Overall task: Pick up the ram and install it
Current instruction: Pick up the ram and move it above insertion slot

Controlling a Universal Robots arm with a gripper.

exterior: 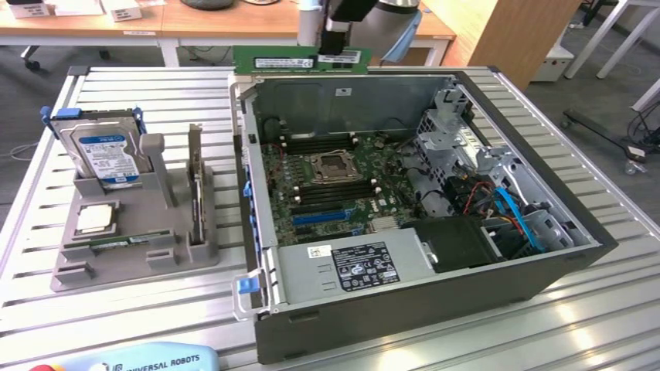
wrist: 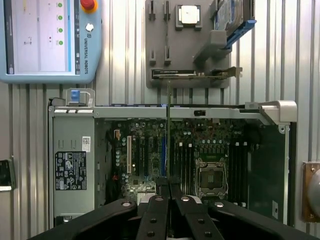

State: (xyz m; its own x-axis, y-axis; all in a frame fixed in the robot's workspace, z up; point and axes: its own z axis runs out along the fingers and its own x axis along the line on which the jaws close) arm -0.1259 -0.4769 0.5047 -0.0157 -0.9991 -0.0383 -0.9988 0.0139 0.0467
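The ram (exterior: pixel 292 60) is a long green stick with a white sticker. It hangs level in the air above the far wall of the open computer case (exterior: pixel 413 286), with my gripper (exterior: pixel 341 54) shut on its end toward the exterior view's right. In the wrist view the ram (wrist: pixel 168 130) shows edge-on as a thin line running out from my gripper (wrist: pixel 169 186), over the motherboard (wrist: pixel 150 155). The black memory slots (exterior: pixel 314 141) lie on both sides of the processor socket (exterior: pixel 332 165), well below the stick.
A grey holder (exterior: pixel 134 232) on the slatted table carries a hard drive (exterior: pixel 103 151), a square silver chip (exterior: pixel 95 219) and an upright card (exterior: pixel 195 182). A teach pendant (wrist: pixel 47 40) lies near the case's front. The power supply (exterior: pixel 356 267) and drive cages fill the case's near side.
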